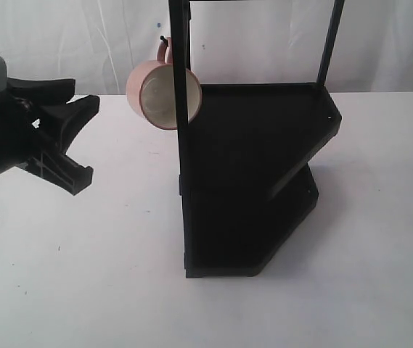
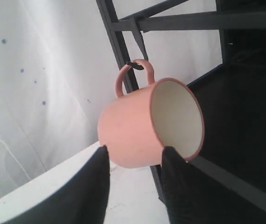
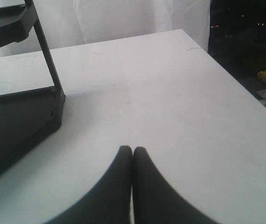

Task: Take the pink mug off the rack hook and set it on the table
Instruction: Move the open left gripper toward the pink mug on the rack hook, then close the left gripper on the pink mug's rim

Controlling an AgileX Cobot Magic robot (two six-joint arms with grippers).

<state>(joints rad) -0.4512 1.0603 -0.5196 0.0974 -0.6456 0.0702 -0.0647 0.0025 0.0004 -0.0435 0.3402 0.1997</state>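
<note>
The pink mug (image 1: 155, 90) hangs by its loop handle on the rack hook (image 1: 163, 39), cream mouth facing the camera, against the front post of the black rack (image 1: 253, 181). My left gripper (image 1: 88, 143) is open and level with the mug, a short way to its left, not touching it. In the left wrist view the mug (image 2: 133, 128) hangs from the hook (image 2: 134, 66) just beyond the left gripper (image 2: 136, 150), whose spread fingertips frame its lower side. The right gripper (image 3: 132, 150) is shut and empty over the white table (image 3: 170, 93); the exterior view does not show it.
The rack's lower tray (image 3: 16, 116) lies near the right gripper. The table's edge (image 3: 245, 88) runs close by, with a dark drop beyond it. A white curtain (image 1: 68, 36) hangs behind the table (image 1: 104, 275).
</note>
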